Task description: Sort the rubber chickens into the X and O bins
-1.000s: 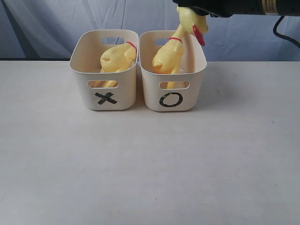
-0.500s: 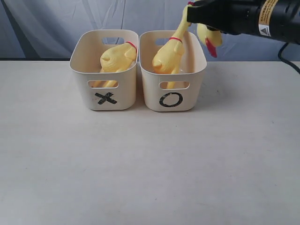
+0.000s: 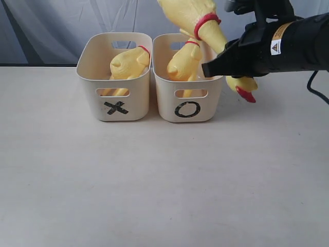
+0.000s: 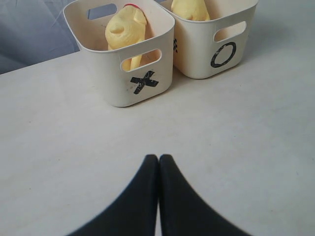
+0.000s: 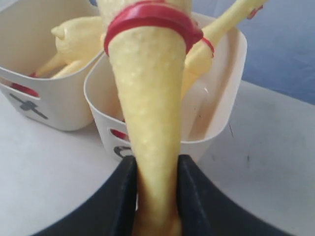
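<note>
Found right gripper jaws pinching the neck of a rubber chicken at the O bin; found left gripper jaws pressed together above the worktop.

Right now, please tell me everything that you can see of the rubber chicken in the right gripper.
The held chicken is yellow, looks like soft rubber with a pimpled skin, and has a red ring around its long neck. The right gripper clamps the neck from both sides. Its body points up, higher than the O bin, partly out of frame; its head with red beak hangs below the gripper. Nothing else clearly touches it.
</note>
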